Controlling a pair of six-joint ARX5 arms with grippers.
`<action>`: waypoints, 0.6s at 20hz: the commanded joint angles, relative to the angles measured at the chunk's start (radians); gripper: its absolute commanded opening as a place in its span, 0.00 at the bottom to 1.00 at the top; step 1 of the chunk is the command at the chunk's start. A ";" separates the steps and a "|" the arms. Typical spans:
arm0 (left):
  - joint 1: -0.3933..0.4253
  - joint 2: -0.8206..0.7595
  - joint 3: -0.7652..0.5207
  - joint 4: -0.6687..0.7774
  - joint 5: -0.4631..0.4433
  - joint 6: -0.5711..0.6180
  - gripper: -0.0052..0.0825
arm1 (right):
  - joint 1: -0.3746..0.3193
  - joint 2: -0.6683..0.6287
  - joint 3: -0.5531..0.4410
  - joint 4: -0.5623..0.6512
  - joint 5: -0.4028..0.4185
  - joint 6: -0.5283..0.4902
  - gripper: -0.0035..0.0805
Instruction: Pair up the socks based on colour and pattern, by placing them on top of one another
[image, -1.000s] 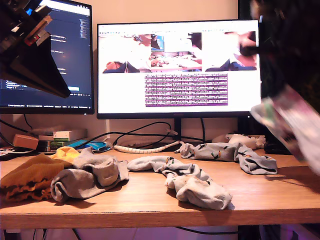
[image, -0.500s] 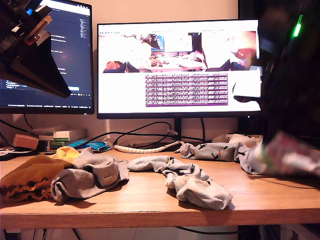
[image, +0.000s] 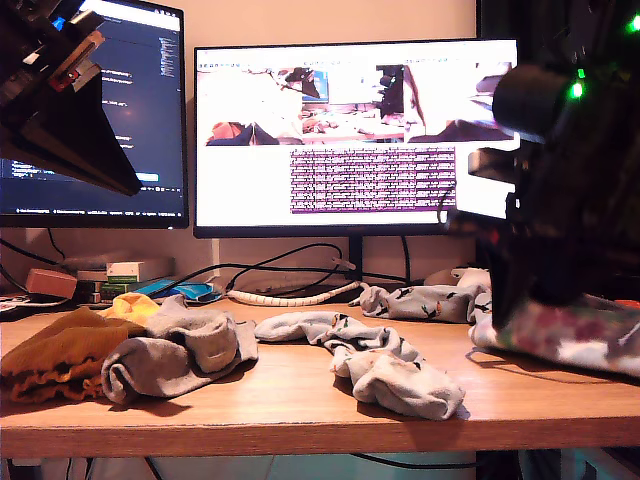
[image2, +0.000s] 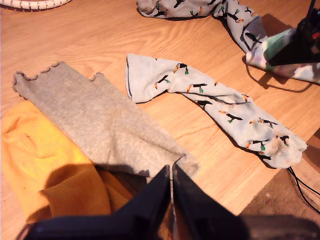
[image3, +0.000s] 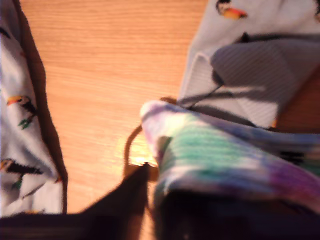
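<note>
Tie-dye sock (image: 575, 335): lying on the desk (image: 300, 405) at about 3 o'clock in the exterior view, beside the far printed sock (image: 425, 300).
My second gripper (image3: 155, 200): down over this sock; fabric seems bunched at the jaws, but the blurred wrist view leaves me unable to tell whether they clamp it.
My first gripper (image2: 171, 197): jaws nearly closed, holding nothing, high over the plain grey sock (image2: 95, 120) and mustard sock (image2: 45, 165).
Near printed sock (image2: 215, 107): flat at 6 o'clock in the exterior view.
Handling: light, limp, likely to drape and fold when lifted.
Where to hold: pinch the cuff or a raised fold, not flat cloth.
</note>
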 joint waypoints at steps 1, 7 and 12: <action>-0.002 -0.008 -0.009 0.011 0.004 0.005 0.03 | 0.002 -0.037 0.074 -0.061 -0.001 -0.009 0.46; -0.002 -0.008 -0.009 0.011 0.005 0.005 0.03 | 0.003 -0.038 0.241 -0.182 0.022 -0.050 0.46; -0.002 -0.008 -0.009 0.011 0.005 0.024 0.03 | -0.002 -0.006 0.256 -0.021 0.027 -0.109 0.49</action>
